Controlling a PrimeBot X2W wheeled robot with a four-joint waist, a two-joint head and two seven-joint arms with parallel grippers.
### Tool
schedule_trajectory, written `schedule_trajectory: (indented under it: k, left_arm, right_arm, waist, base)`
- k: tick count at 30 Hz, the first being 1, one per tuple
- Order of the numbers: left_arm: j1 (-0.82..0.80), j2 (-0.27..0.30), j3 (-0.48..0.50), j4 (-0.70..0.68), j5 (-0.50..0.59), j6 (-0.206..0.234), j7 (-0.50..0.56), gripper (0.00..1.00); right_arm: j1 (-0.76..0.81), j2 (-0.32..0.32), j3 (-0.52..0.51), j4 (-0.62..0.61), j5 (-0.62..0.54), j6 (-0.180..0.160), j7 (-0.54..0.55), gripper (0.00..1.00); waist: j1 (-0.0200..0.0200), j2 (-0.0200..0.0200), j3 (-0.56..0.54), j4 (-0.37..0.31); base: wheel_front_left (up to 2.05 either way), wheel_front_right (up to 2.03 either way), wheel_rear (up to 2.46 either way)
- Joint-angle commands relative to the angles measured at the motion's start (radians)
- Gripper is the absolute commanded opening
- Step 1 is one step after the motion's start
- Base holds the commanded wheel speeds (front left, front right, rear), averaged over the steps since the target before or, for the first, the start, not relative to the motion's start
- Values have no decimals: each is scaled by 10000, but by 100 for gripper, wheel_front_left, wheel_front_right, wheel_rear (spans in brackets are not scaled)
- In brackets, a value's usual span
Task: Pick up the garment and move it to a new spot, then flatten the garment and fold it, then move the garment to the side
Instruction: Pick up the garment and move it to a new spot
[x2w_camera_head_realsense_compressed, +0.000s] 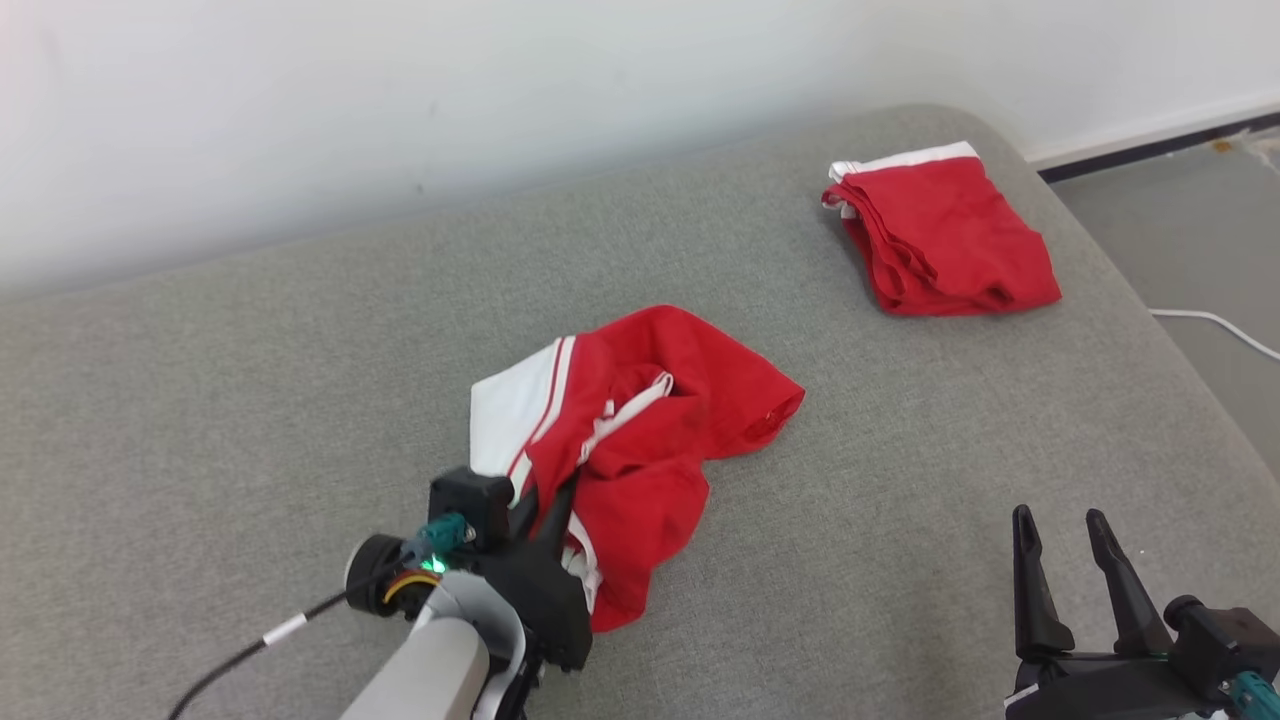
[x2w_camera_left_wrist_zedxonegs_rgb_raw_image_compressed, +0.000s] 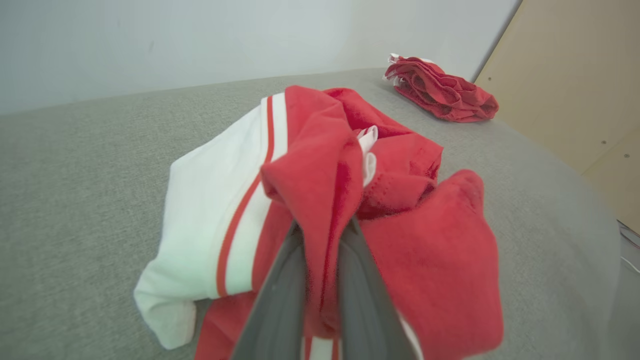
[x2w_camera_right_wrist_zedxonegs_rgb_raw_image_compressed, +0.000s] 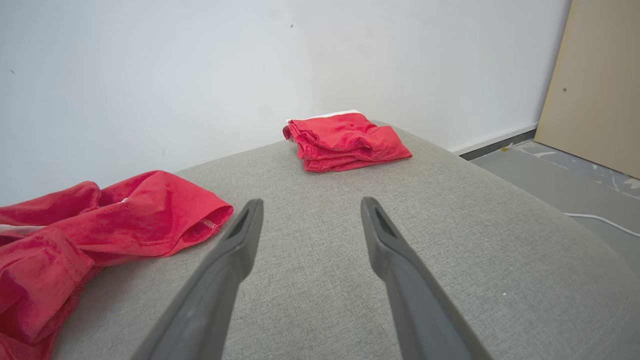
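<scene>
Garment (x2w_camera_head_realsense_compressed: 650, 420), red with a white panel and thin red-and-white stripes, lay crumpled on the grey cushion (x2w_camera_head_realsense_compressed: 250, 400), its near edge bunched up in the left hand (x2w_camera_head_realsense_compressed: 545, 505). That hand was closed on the cloth. In the left wrist view a ridge of red fabric ran down between the two dark fingers (x2w_camera_left_wrist_zedxonegs_rgb_raw_image_compressed: 280, 300), which stood almost together with the fold pinched between them. Beyond the fingertips the rest of the garment spread away in a loose heap. The white panel fell to the left of the fingers, and a rounded red lobe to their right lay behind the right finger.

The right hand (x2w_camera_head_realsense_compressed: 1058, 515) was open, its two long fingers spread wide with nothing between them, over bare cushion. The garment lay off to this hand's left, apart from it, with one red hem opening facing the left fingertip. Ahead of the right hand, well beyond its fingertips, a folded red garment (x2w_camera_head_realsense_compressed: 945, 235) with a white edge sat near the far end of the cushion, close to the pale wall (x2w_camera_head_realsense_compressed: 400, 100). To the right of that hand the cushion rounded off toward a grey floor (x2w_camera_head_realsense_compressed: 1180, 230), where a white cable (x2w_camera_head_realsense_compressed: 1215, 325) trailed. Farther right stood a wooden panel (x2w_camera_right_wrist_zedxonegs_rgb_raw_image_compressed: 595, 85).
</scene>
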Motion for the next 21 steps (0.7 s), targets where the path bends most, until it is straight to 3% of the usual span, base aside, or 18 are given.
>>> schedule_trajectory:
  k: [1, 2, 6, 10, 21]
  left_arm:
    - [162, -44, -92, 126, 36, -41, -172, 65]
    - [185, -75, -133, 192, 8, -82, -275, 100]
    - [179, -156, -65, -60, -180, -156, -700, 100]
    - [217, -95, 286, -709, -189, 37, -892, 100]
    - [1474, 1388, 1623, -3348, 714, 675, -928, 100]
  right_arm:
    - [46, -87, 57, -26, 45, 12, 32, 100]
    - [91, -132, 61, -10, 60, 12, 51, 100]
    - [334, -219, 42, -47, 81, 12, 109, 100]
    - [560, -298, -39, -211, 64, 12, 199, 100]
    - [846, -210, -325, -790, -112, 12, 328, 100]
  waist:
    - [0, 0, -190, 98]
    - [0, 0, -300, 143]
    - [0, 0, -762, 406]
    - [0, 0, -1113, 752]
    - [0, 0, -1536, 1884]
  base:
    - [0, 0, 0]
    - [0, 0, 0]
    - [0, 0, 0]
    - [0, 0, 0]
    - [0, 0, 0]
